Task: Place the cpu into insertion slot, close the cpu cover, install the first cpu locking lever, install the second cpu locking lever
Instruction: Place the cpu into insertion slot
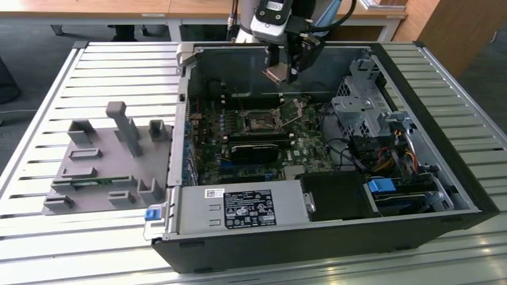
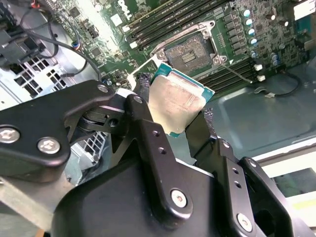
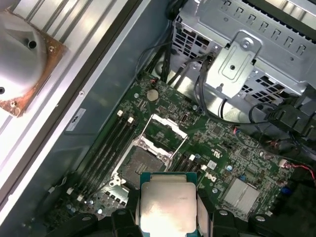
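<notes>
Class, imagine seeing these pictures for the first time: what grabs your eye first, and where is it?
The silver-topped cpu stands out, clamped in the black end effector above the green motherboard. On that board, in both wrist views, the insertion slot lies uncovered. In the exterior view, the open computer case takes up the slatted table, with a grey fixture at the exterior view's left.

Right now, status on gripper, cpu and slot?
Gripper shut on cpu, above the motherboard. Insertion slot empty, cpu cover open. Nothing in the way.
</notes>
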Controlling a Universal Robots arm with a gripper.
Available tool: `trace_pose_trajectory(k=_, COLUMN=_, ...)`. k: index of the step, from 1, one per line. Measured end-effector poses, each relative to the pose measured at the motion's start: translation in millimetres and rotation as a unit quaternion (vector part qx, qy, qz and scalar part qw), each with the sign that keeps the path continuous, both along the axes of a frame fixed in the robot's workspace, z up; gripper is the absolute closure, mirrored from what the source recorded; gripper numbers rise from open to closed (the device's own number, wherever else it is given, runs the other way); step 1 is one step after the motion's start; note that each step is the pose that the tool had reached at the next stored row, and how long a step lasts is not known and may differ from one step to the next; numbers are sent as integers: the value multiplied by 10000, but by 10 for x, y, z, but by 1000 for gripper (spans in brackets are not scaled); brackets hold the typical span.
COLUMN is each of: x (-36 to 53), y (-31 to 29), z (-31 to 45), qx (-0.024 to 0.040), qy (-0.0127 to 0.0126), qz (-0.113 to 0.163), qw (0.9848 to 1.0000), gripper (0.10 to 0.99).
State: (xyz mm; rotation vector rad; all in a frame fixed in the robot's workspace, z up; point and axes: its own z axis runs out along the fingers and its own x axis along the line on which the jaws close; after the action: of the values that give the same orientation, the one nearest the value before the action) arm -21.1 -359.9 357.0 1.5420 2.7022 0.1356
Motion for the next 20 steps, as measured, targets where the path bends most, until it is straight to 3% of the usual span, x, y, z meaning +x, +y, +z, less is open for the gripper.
trace_pose_trajectory(k=9, x=0, y=0, z=-9, qx=0, qy=0, qz=-421, qw=9991, gripper=545)
trace_pose_trajectory(k=20, x=0, y=0, z=-20, qx=0, qy=0, qz=-845, qw=9964, gripper=545)
